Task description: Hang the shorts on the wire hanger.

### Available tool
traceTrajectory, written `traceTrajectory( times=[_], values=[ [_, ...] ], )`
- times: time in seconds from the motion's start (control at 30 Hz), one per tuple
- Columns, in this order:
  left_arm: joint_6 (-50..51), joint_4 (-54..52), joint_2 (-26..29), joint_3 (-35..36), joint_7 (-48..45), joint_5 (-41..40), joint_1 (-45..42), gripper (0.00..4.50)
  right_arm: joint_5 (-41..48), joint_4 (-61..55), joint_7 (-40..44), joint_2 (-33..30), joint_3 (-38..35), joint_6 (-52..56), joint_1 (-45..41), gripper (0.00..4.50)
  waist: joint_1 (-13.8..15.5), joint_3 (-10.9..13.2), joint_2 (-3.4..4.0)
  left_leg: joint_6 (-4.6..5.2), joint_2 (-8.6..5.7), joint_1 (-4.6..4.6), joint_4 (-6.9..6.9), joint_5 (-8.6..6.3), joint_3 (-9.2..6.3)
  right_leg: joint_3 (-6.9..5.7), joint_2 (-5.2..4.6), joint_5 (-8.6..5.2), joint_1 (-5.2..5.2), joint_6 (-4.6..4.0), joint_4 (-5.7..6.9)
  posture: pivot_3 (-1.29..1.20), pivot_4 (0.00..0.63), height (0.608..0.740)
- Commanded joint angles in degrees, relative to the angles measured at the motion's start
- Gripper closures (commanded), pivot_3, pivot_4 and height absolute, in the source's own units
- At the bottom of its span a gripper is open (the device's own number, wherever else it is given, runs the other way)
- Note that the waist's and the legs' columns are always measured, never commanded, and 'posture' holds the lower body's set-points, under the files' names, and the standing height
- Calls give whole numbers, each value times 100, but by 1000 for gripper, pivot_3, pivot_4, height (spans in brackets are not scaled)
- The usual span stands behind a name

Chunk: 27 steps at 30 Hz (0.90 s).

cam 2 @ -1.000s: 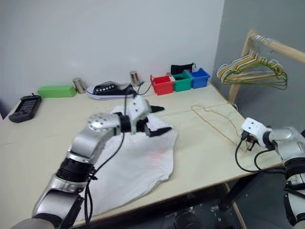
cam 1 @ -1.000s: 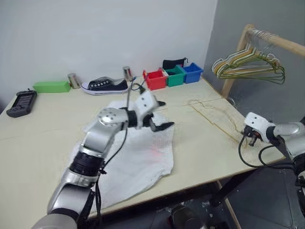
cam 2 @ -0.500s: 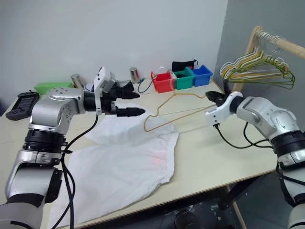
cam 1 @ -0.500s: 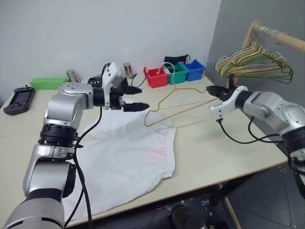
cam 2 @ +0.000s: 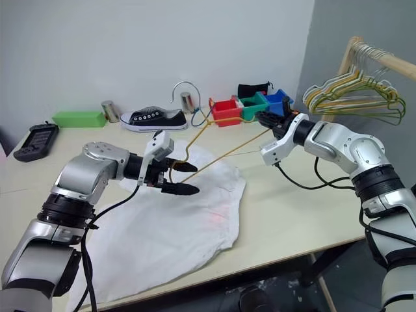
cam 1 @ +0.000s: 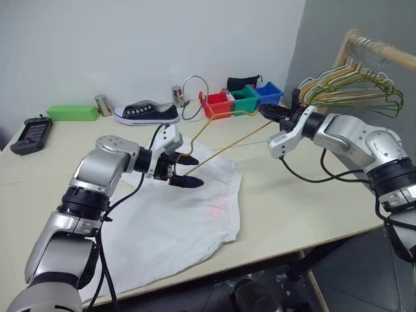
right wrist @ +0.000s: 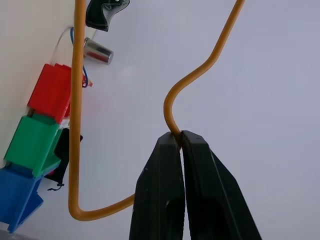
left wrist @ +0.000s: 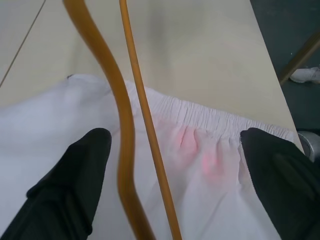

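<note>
The white shorts (cam 1: 175, 218) lie spread and wrinkled on the table, with the gathered waistband (left wrist: 210, 117) and a faint pink mark towards the right. My right gripper (cam 1: 265, 113) is shut on the yellow-orange wire hanger (left wrist: 125, 125), pinching a bend of the wire (right wrist: 174, 131). It holds the hanger in the air above the table, slanting down to the left, with the silvery hook (cam 1: 193, 80) pointing up. My left gripper (cam 1: 195, 171) stands open well above the shorts. Two of the hanger's wires pass between its fingers (left wrist: 75, 180) without touching them.
A wooden rack with a bunch of pale hangers (cam 1: 348, 88) stands at the right. Red, green and blue bins (cam 1: 242, 101), a black shoe (cam 1: 146, 112), two metal cans (cam 1: 102, 104), a green box (cam 1: 71, 112) and a black device (cam 1: 29, 133) line the table's back.
My right gripper has lifted the hanger off the table's right side and carried it left over the shorts. My left gripper has moved left and a little down above the shorts, and the hanger's wires now pass between its fingers.
</note>
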Motion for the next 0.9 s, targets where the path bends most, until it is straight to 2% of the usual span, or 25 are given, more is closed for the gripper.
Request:
traceTrajectory(
  times=[0.03, 0.27, 0.43, 0.57, 0.73, 0.8, 0.83, 0.87, 0.9],
  values=[
    [-64, 0, -66, 152, 234, 55, -144, 1130, 102, -165, -46, 16, -179, 60, -185, 4500, 23, 0, 0, 0, -1, 2, 3, 0, 0, 0, 0, 0, 1, 0, 6, -266, 0, 740],
    [-87, 5, -50, 99, 186, 61, -136, 2469, 128, -101, 2, 45, -197, 114, -219, 4500, 19, 0, 0, 1, -4, 18, 11, 1, -2, 1, 0, -9, -2, -14, 48, -271, 0, 740],
    [-169, 51, -38, 67, 174, 125, -101, 3664, 186, -180, 72, 24, -232, 147, -161, 4500, 13, 0, 0, 1, -4, 23, 11, 1, -4, 1, 1, -11, -2, -17, 58, -275, 0, 740],
    [-245, 94, -40, 58, 146, 163, -99, 4445, 222, -202, 135, 33, -240, 200, -155, 4500, 9, 0, 0, 1, -4, 23, 12, 2, -5, 1, 1, -11, -2, -17, 58, -275, 0, 740],
    [-649, 336, -124, 24, 449, 476, -204, 4478, 452, -265, 443, 38, -248, 158, -82, 4500, 12, 0, -1, 1, -5, 21, 12, 2, -6, 1, 1, -11, -2, -16, 57, -284, 0, 740],
    [-959, 430, -126, -45, 557, 677, -211, 4500, 776, -261, 883, 68, -241, 181, 10, 4011, 10, -1, -1, 1, -5, 21, 12, 2, -6, 0, 0, -11, -2, -16, 57, -284, 0, 740],
    [-1088, 480, -140, -68, 646, 775, -212, 4500, 978, -270, 1148, 86, -247, 214, 68, 3977, 7, -1, -1, 1, -5, 21, 12, 2, -6, 0, 1, -11, -2, -16, 57, -285, 1, 740],
    [-1211, 541, -166, -71, 750, 862, -221, 4500, 1160, -290, 1406, 94, -243, 245, 118, 3622, 7, -2, -4, 1, -5, 22, 12, 2, -6, 0, 1, -11, -1, -16, 57, -285, 1, 740],
    [-1365, 624, -195, -78, 906, 991, -239, 4500, 1388, -358, 1678, 104, -272, 313, 186, 3449, 6, -2, -4, 1, -5, 22, 13, 2, -7, -1, 1, -11, 0, -16, 57, -288, 2, 740]
  ],
)
